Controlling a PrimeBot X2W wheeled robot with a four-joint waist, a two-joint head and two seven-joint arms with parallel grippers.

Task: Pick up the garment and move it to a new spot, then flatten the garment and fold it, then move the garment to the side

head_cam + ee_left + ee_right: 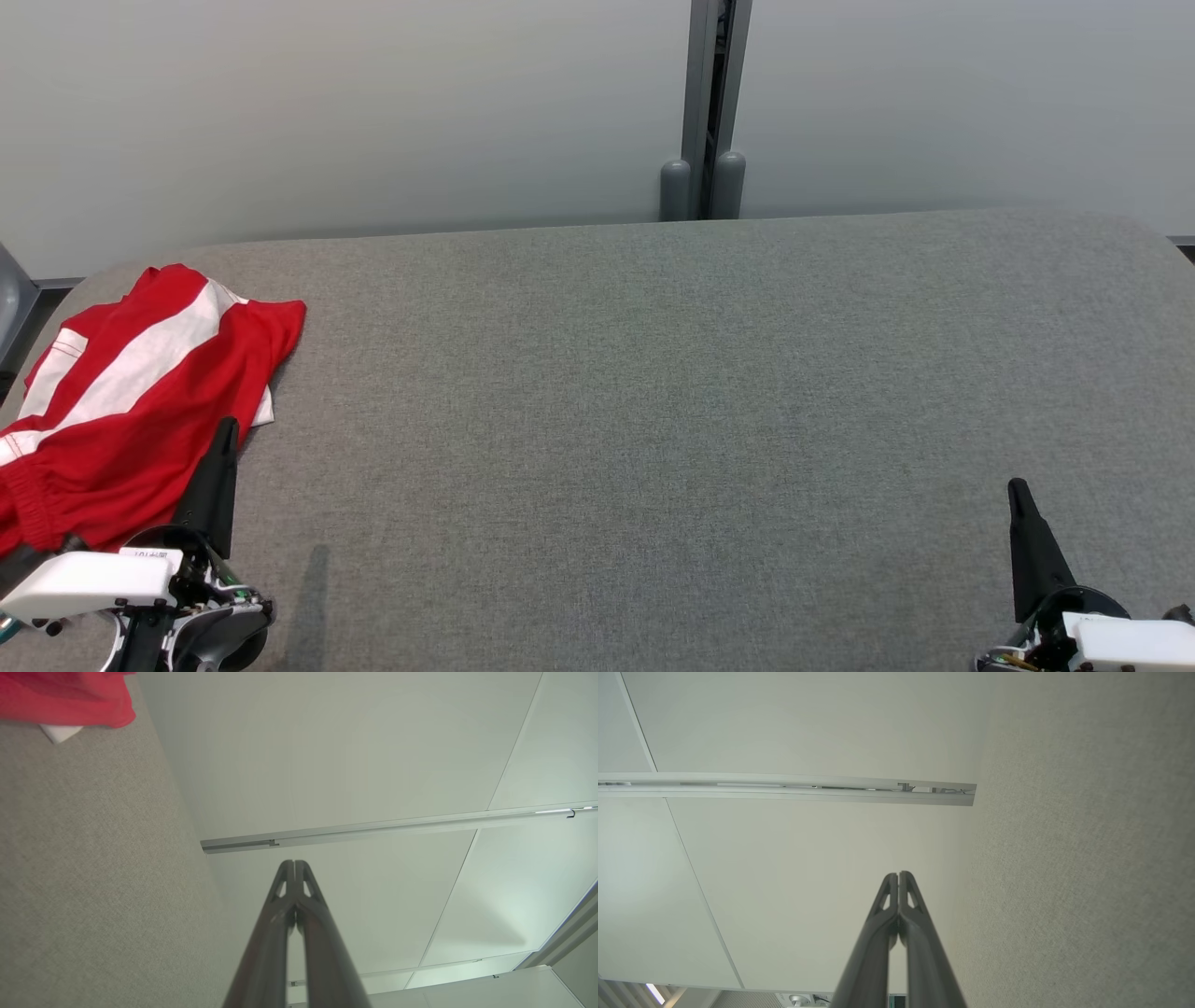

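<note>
Two grippers sit low along the near edge of the grey, cloth-covered desk (pixel 653 392). Both are closed on nothing, each pair of long dark fingers pressed tip to tip. The left gripper (pixel 227 431) is by the near-left corner and the right gripper (pixel 1018 490) by the near-right corner.

The soft red garment with broad white stripes (pixel 140 401) lies rumpled along the left edge of the desk, reaching up toward the far-left corner. Its near end runs out of the head view. The left gripper's tip overlaps the garment's hem from the head camera, but I cannot tell whether it touches the cloth. In the left wrist view the cloth lies off to one side of the fingers, not between them.

Several things could go wrong from here:
- Closed fingers driven into the heap would only shove it, and it lies close enough to the left edge that a shove could tip it off the desk.
- A pinch on such bunched folds may catch several layers (or only the top one), so the garment would lift twisted and be hard to flatten.
- The right gripper is well apart from the cloth, so one-handed carrying would probably let the loose end drag.
</note>
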